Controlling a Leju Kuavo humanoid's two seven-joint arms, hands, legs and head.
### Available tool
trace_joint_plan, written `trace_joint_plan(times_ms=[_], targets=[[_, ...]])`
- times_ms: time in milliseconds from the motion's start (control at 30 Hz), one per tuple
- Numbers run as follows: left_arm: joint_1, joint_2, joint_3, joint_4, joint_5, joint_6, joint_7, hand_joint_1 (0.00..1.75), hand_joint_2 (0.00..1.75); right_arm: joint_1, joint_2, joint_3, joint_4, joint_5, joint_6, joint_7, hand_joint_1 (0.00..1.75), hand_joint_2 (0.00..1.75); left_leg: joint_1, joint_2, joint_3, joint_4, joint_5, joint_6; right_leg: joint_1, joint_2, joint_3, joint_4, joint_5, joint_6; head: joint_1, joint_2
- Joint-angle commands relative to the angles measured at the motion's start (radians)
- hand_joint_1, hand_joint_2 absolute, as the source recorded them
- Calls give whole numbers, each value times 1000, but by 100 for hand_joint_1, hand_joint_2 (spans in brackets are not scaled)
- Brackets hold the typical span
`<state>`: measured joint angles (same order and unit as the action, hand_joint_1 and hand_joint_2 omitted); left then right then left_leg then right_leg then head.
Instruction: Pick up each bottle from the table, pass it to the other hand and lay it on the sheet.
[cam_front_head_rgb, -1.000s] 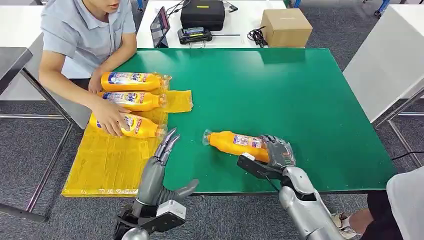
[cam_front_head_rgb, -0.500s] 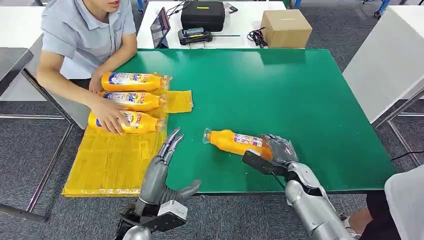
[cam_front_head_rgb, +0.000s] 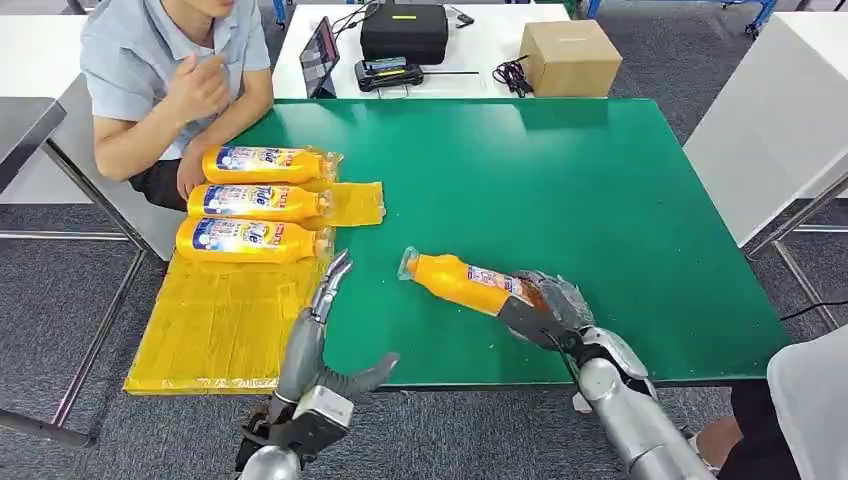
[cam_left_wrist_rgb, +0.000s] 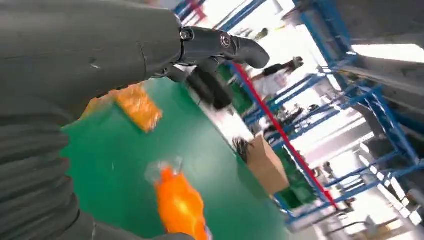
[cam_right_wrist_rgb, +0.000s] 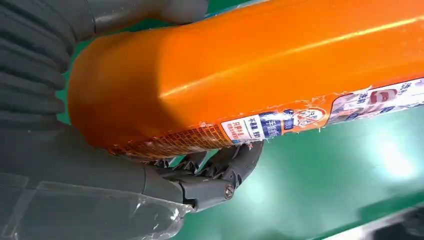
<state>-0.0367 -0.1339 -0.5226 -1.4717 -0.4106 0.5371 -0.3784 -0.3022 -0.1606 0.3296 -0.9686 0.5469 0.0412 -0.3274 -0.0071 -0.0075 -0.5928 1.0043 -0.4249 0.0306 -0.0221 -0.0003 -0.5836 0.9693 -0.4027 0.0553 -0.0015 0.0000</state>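
Near table (cam_front_head_rgb: 600, 180) front edge, right hand (cam_front_head_rgb: 548, 305) gripping bottle (cam_front_head_rgb: 462, 283) by base, cap toward spread, empty left hand (cam_front_head_rgb: 322, 325) for handover.

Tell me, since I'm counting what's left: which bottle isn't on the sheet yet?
The bottle gripped by the right hand, over the green table.

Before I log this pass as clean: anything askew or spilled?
No spill visible. Three orange plastic bottles lie parallel on the yellow sheet; the right hand grips a fourth orange bottle, tilted.
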Motion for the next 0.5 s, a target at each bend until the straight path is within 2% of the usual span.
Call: trace_joint_plan(times_ms=[33, 200, 500], targets=[[-14, -60, 97, 122, 237, -39, -5, 0, 175, 78, 42, -36, -10, -69, 3, -32, 175, 175, 2, -2, 3, -2, 0, -2, 3, -2, 5, -3, -1, -3, 0, 0], [-27, -78, 129, 199, 430, -87, -5, 0, 175, 52, 73, -22, -65, -104, -11, -63, 175, 175, 0, 1, 2, -1, 0, -1, 1, 0, 2, -1, 0, -2, 0, 0], [-34, -77, 125, 217, 442, -86, -20, 0, 175, 54, 71, -16, -74, -108, -11, -60, 175, 175, 1, 0, -1, -1, -1, -2, 1, 0, 1, -1, -1, -2, 0, 0]])
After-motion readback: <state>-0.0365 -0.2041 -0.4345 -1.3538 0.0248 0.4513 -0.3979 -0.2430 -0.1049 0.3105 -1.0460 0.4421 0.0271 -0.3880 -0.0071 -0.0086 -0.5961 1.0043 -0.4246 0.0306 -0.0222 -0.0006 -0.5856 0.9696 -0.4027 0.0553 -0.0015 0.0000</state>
